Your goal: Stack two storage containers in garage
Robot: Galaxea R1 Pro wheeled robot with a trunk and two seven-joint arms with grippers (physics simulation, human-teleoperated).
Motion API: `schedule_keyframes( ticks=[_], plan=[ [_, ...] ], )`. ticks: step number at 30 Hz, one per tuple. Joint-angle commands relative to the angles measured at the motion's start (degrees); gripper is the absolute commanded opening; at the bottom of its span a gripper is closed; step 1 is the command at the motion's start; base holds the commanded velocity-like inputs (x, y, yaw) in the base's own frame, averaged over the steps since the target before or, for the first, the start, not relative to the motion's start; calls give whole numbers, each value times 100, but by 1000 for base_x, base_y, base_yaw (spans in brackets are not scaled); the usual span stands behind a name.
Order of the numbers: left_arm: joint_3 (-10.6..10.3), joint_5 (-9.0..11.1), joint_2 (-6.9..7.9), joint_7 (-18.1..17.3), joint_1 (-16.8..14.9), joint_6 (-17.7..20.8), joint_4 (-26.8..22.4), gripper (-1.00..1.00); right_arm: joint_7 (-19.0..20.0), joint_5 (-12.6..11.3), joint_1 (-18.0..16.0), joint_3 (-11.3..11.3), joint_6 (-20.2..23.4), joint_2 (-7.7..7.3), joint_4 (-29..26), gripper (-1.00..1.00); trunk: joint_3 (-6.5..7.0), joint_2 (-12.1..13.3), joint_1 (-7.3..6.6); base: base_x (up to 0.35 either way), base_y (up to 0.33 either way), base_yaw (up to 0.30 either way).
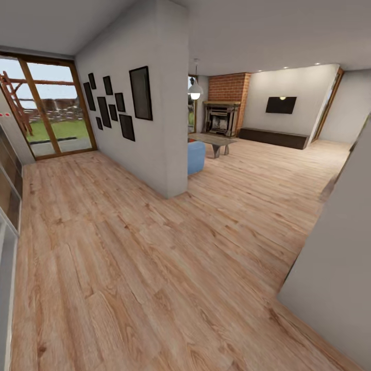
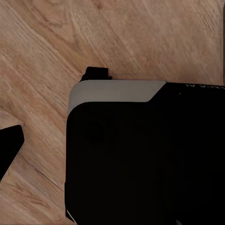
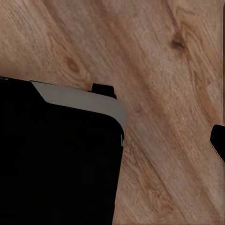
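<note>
The two storage containers and the garage are out of view. The living room [image 1: 268, 159] lies ahead on the right, past a wall corner, with its red brick column [image 1: 229, 87], black TV [image 1: 281, 104] and long dark low cabinet [image 1: 273, 137]. Both wrist views look down at light wood planks and my own black base [image 2: 140, 159] [image 3: 56, 159]. A dark sliver [image 2: 9, 150] at the edge of the left wrist view and another [image 3: 219, 143] in the right wrist view may be fingers; their state is unreadable.
I stand in a wood-floored hallway. A white partition wall [image 1: 154, 129] hung with black frames splits the way ahead. A glass garden door [image 1: 51, 108] is far left. A grey wall [image 1: 335, 268] juts in close on the right. A blue sofa end [image 1: 196, 157] and coffee table [image 1: 214, 140] sit beyond the corner.
</note>
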Motion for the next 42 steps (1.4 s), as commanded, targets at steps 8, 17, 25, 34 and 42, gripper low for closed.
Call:
schedule_keyframes(
  ticks=[8, 17, 25, 34, 42],
  plan=[
    [-2, 41, -1, 16, -3, 18, -2, 100, -11, -31, -4, 48, -15, -1, 9, 100, -6, -3, 3, 321, 0, 0],
    [-2, 41, -1, 17, -3, 18, -2, 100, -11, -23, -4, 48, -14, -4, 9, 100, -6, -3, 3, 321, 0, 0],
    [-2, 41, -1, 15, -3, 18, -2, 100, -11, -23, -4, 48, -19, 0, 9, 100, -6, -3, 3, 321, 0, 0],
    [-2, 41, -1, 15, -3, 18, -2, 100, -11, -17, -4, 54, -14, 3, 9, 100, -6, -3, 3, 321, 0, 0],
    [-2, 41, -1, 15, -3, 18, -2, 100, -11, -14, -4, 57, -11, -2, 9, 100, -6, -3, 3, 321, 0, 0]
  ],
)
